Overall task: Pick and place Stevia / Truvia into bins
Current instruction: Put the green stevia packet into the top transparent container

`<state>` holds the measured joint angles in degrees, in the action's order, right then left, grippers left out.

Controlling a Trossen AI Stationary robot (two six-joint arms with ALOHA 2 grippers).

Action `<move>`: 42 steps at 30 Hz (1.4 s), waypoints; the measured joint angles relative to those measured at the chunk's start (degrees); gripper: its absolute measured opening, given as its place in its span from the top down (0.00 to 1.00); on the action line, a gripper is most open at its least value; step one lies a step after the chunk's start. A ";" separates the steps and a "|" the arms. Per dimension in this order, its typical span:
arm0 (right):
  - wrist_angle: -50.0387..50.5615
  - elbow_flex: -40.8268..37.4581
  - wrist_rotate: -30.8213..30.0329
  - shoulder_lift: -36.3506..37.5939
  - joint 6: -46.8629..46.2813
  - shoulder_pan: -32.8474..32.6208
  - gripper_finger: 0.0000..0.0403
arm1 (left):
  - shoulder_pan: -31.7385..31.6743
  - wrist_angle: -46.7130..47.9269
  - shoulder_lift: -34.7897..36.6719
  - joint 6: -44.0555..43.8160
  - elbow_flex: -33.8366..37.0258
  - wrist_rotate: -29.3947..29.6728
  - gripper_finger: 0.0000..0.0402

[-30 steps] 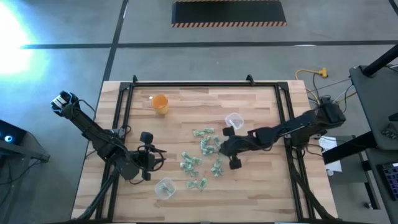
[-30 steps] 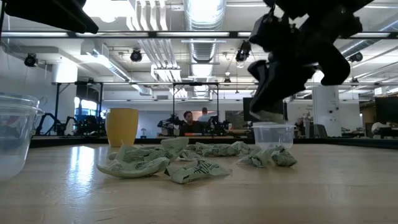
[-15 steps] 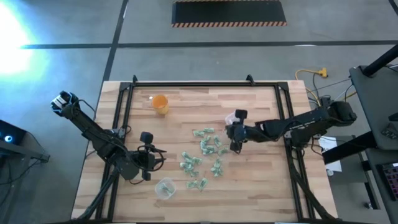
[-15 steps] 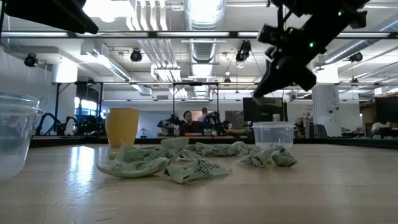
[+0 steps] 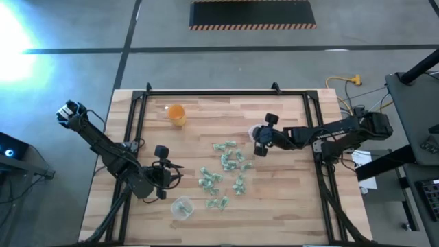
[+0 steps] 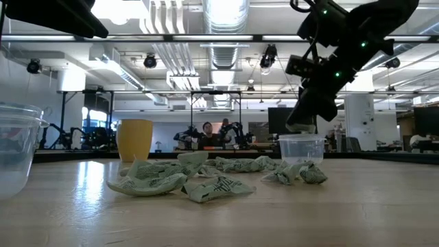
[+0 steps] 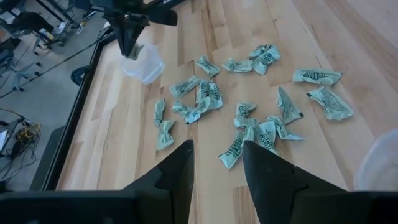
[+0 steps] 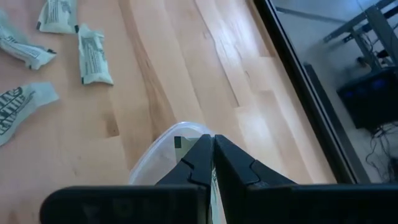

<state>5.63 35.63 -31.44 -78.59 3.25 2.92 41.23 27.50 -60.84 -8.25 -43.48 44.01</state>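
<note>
The right gripper [image 5: 258,140] hangs right over the clear cup [image 6: 301,148] on the right half of the table [image 5: 288,206], its fingers [image 8: 198,163] pressed tightly together. In the right wrist view a sliver of dark-printed paper shows just beside the closed tips, above the cup's rim, but whether a sachet is actually pinched there I cannot tell. The left gripper [image 5: 161,180] waits near the table's front left, fingers [image 7: 177,177] parted with nothing between them. The green and white sachets [image 5: 226,171] lie scattered and crumpled across the middle of the table, between the two arms, some overlapping. A second clear cup [image 5: 181,206] stands at the front edge, just beside the left gripper and near the closest sachets. An orange cup [image 5: 176,114] stands well apart at the back left. From table height, people [image 6: 209,132] are visible far off in the room behind.
</note>
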 joint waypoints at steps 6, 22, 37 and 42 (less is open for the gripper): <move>1.74 -0.27 0.00 -0.06 -0.71 0.00 0.91 | 0.00 -0.02 0.00 0.00 0.05 0.00 0.70; -6.06 0.25 17.30 1.68 5.94 -3.99 0.68 | 0.00 -0.10 0.00 -0.04 0.11 0.33 0.70; -8.99 4.40 24.17 -12.63 3.20 -5.66 0.71 | 0.00 -0.54 -0.63 -0.04 0.55 0.46 0.70; -5.86 7.92 21.30 -15.82 3.14 -5.60 0.65 | -0.01 -0.61 -0.63 -0.04 0.74 0.46 0.70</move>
<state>-0.23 43.55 -10.14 -94.41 6.39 -2.68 41.22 26.89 -61.47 -8.29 -42.74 44.47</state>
